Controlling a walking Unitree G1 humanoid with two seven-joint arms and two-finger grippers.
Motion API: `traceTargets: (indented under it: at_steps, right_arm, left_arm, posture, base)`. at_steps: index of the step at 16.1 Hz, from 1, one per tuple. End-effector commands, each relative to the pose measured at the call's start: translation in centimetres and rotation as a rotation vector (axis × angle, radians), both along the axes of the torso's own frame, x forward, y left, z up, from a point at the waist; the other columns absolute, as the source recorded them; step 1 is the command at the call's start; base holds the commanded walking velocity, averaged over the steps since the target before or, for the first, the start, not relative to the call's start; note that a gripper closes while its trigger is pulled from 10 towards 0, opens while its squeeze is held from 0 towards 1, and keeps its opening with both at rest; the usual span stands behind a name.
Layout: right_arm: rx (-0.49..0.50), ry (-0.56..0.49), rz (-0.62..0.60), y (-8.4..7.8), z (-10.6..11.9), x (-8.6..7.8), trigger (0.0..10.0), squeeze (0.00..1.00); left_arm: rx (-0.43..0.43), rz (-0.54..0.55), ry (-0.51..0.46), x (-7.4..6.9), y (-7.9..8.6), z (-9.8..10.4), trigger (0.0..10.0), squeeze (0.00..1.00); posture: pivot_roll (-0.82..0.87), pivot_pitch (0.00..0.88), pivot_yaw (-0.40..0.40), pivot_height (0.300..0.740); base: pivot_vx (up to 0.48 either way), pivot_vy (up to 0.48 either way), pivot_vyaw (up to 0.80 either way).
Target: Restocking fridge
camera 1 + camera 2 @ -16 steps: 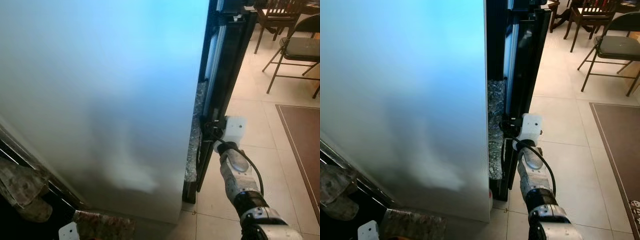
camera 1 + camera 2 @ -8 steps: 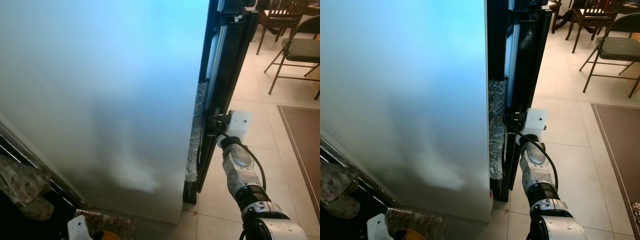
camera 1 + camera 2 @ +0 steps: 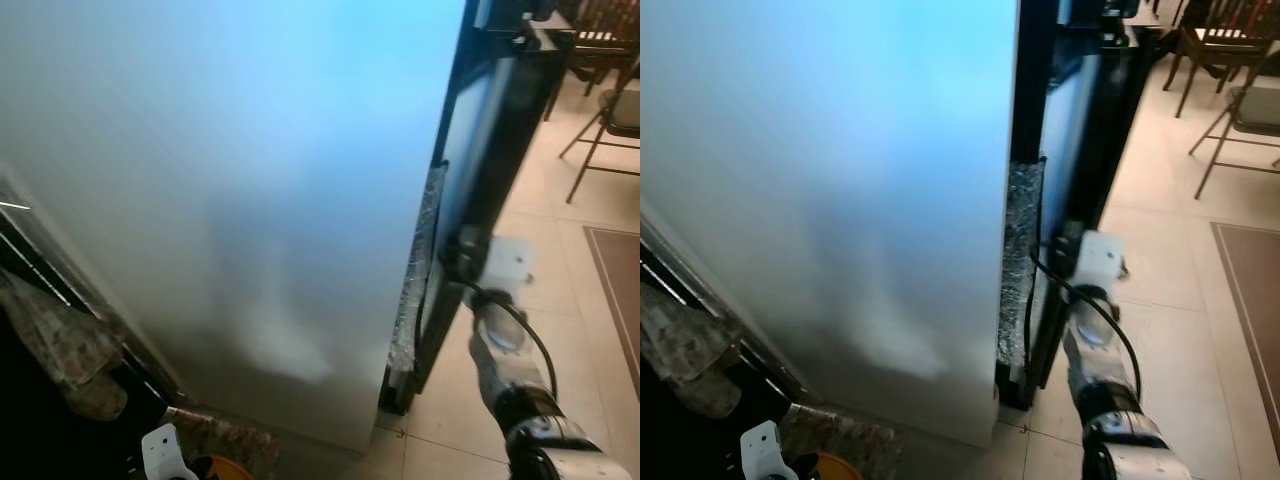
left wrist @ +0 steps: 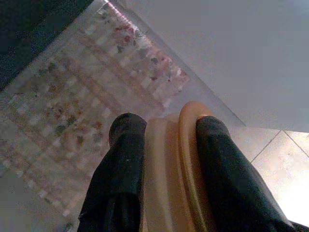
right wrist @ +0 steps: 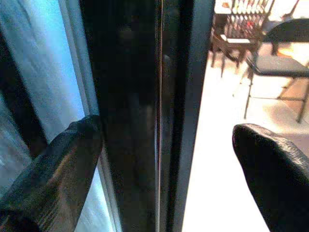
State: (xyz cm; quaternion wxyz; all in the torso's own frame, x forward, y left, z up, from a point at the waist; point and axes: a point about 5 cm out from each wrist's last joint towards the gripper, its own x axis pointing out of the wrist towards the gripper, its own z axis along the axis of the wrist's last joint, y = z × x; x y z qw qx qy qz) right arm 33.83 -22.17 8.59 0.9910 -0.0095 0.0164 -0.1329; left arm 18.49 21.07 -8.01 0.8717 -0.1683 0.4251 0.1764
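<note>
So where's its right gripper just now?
The right gripper is low at the fridge door edge, fingers open around it, right of the big white panel.

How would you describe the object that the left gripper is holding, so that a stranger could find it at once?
Start from the large pale fridge side panel that fills the head views and go down to its bottom edge, near the floor. There the left gripper has its two black fingers shut on an orange-tan plastic item with a raised rim. Its warm orange colour sets it apart from the mottled patterned surface beside it.
</note>
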Motion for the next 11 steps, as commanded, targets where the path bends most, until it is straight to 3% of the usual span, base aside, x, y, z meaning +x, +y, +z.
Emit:
traceTargets:
  at_steps: [1, 2, 5, 8, 9, 11]
  right_arm:
    - [0.021, 0.048, -0.073, -1.5, -1.2, -1.0, 10.0, 0.00]
    - [0.017, 0.056, -0.086, -1.9, -1.5, -1.3, 10.0, 0.00]
    - [-0.004, 0.168, -0.234, -5.7, -4.1, -4.5, 10.0, 0.00]
    - [-0.023, 0.268, -0.413, -10.0, -5.8, -8.3, 10.0, 0.00]
    - [-0.036, 0.309, -0.543, -12.6, -6.3, -10.8, 10.0, 0.00]
    - [0.008, 0.354, -0.628, -14.1, -6.9, -12.7, 10.0, 0.00]
  left_arm:
    - [0.009, -0.011, 0.005, 0.4, -0.1, 0.1, 10.0, 0.00]
    - [0.009, -0.012, 0.004, 0.5, -0.2, 0.2, 10.0, 0.00]
    - [0.011, -0.013, 0.008, 0.3, 0.2, 0.1, 10.0, 0.00]
    - [0.012, -0.014, 0.010, 0.2, 0.2, 0.1, 10.0, 0.00]
    - [0.013, -0.016, 0.012, 0.1, 0.2, 0.1, 10.0, 0.00]
    - [0.013, -0.020, 0.015, 0.0, 0.2, 0.0, 10.0, 0.00]
  posture:
    - [-0.15, 0.000, 0.073, 0.740]
    - [-0.15, 0.000, 0.073, 0.740]
    - [-0.15, 0.000, 0.069, 0.740]
    - [-0.15, 0.000, 0.069, 0.740]
    - [-0.15, 0.000, 0.069, 0.740]
    - [-0.16, 0.000, 0.072, 0.740]
  base:
    - [0.000, 0.000, 0.00]
    - [0.000, 0.000, 0.00]
    - [0.000, 0.000, 0.00]
    - [0.000, 0.000, 0.00]
    - [0.000, 0.000, 0.00]
    - [0.000, 0.000, 0.00]
